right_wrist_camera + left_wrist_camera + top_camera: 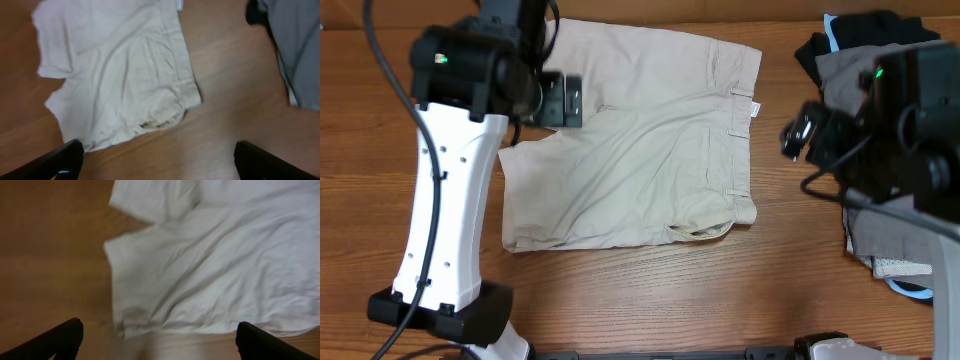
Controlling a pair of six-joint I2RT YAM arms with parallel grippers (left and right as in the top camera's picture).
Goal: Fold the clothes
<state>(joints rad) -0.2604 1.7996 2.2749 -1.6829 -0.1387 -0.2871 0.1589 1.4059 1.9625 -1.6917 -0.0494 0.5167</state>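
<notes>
The beige shorts (640, 140) lie spread flat on the wooden table, waistband to the right with a small white label (755, 109), legs to the left. They show in the left wrist view (210, 260) and in the right wrist view (120, 75). My left gripper (560, 100) hovers over the left leg edges, open and empty; its fingertips (157, 342) frame the lower leg hem. My right gripper (800, 135) is to the right of the waistband, open and empty; its fingertips (155, 160) frame bare table.
A pile of other garments sits at the right: a black one with light-blue trim (850, 40) and a grey one (885, 235), also in the right wrist view (295, 45). The wooden table (650, 300) lies bare in front of the shorts.
</notes>
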